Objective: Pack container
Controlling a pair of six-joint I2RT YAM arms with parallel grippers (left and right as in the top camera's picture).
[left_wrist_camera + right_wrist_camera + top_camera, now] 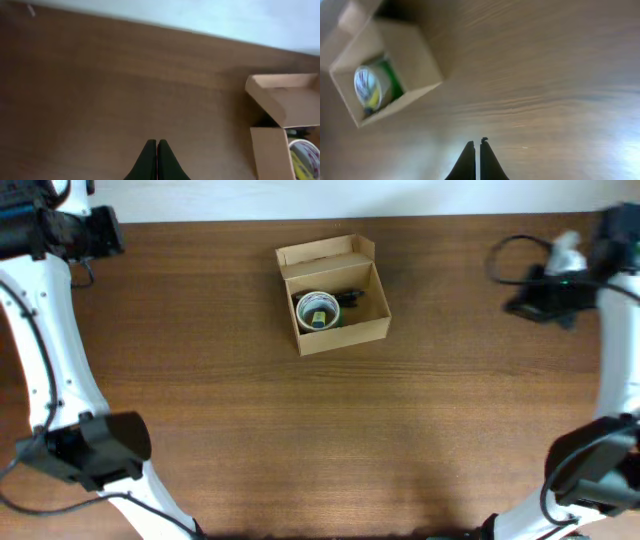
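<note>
The container (340, 336) is a small tan cardboard box at the table's centre back, its flap lid open toward the far side. Inside lie a white tape roll (318, 310) and a dark item (352, 297). The box also shows in the left wrist view (272, 155) and in the right wrist view (415, 55). My left gripper (157, 142) is shut and empty over bare table, far left of the box. My right gripper (476, 143) is shut and empty over bare table, far right of the box.
The wooden table (320, 440) runs to a pale wall at the back. The left arm (60, 230) is at the far left corner, the right arm (560, 285) at the far right. The arm bases stand at the front edge, well in from the corners.
</note>
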